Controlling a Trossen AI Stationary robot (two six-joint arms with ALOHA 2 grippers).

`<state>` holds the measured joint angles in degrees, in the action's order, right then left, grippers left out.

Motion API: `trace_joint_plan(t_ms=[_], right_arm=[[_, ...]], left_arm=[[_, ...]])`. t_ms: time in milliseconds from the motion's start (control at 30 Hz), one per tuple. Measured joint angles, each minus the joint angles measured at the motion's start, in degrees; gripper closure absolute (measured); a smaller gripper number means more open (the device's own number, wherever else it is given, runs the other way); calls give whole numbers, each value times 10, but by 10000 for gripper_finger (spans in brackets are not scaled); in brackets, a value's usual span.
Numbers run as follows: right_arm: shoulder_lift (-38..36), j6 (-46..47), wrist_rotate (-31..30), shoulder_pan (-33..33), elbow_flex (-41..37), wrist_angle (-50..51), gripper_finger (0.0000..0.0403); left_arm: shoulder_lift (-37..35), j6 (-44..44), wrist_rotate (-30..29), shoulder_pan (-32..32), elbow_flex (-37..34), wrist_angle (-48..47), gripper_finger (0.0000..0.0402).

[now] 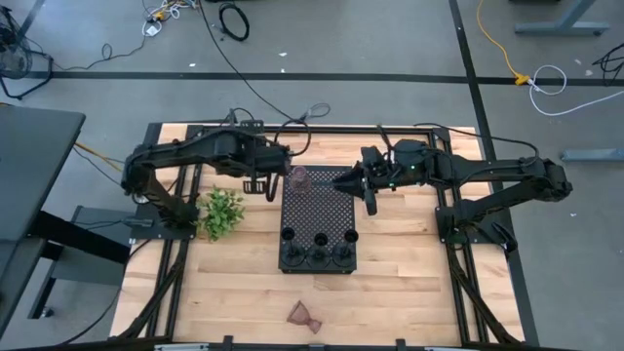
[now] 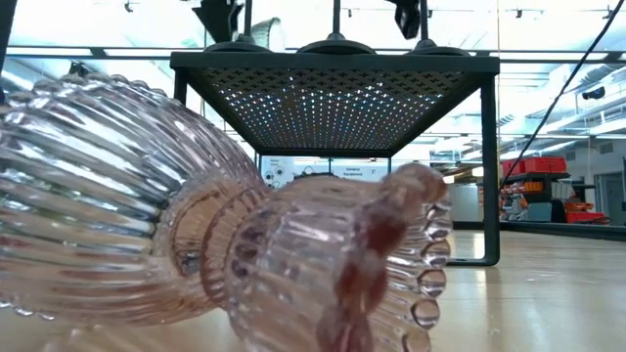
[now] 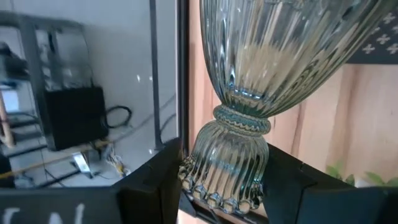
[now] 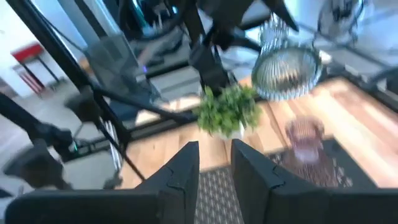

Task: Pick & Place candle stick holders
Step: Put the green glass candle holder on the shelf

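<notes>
The left tool (image 3: 221,186) is grasping a greenish glass cup (image 3: 261,81) by its lower flared half, its fingers (image 3: 155,180) pinching either side, and it is holding the cup in the air near the far left corner of the black perforated tray (image 1: 317,210). A pinkish cup (image 1: 300,178) is sitting on that corner of the tray, just beside it. Three black stick holders (image 1: 319,239) are standing in a row at the tray's near end. Another pinkish cup (image 1: 305,315) is lying on its side on the worktop (image 1: 409,283), well clear of the tray. The right tool (image 4: 214,168) is hovering over the tray's far right part, nearly pinched together and carrying nothing. I would say the placing step is in hand; next, the left arm needs to be bringing its cup to the right tool, which opens to take it in the air, before letting go
</notes>
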<state>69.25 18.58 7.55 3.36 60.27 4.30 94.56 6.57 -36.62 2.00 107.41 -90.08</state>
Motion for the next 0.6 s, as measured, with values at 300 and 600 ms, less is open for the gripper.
trace_joint_plan(t_ms=[300, 600], right_arm=[[0, 1, 11, 0, 0, -127, 312], [27, 0, 85, 0, 1, -160, 282]], left_arm=[[0, 132, -65, -75, 36, 1, 234], [1, 272, -198, -158, 36, 11, 234]])
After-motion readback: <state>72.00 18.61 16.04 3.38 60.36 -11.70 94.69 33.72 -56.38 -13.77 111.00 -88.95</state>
